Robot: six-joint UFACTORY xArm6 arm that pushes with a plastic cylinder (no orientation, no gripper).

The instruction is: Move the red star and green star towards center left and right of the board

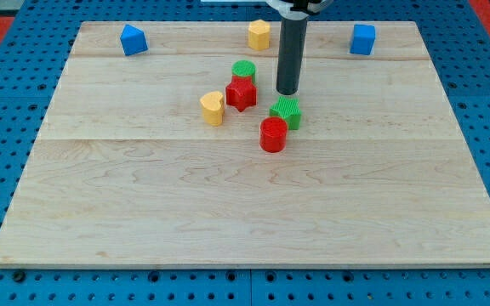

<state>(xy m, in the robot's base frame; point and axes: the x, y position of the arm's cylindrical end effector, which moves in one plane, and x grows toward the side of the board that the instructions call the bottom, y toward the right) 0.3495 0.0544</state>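
Note:
The red star (241,93) lies a little above the board's middle, touching a green cylinder (243,70) just above it. The green star (287,110) lies to its right, touching a red cylinder (273,135) just below it. My tip (288,91) stands just above the green star and to the right of the red star, close to the green star but apart from the red one.
A yellow heart block (213,108) sits left of the red star. Along the view's top edge of the wooden board (143,195) lie a blue block (133,40) at the left, a yellow block (259,35) in the middle and a blue cube (362,39) at the right.

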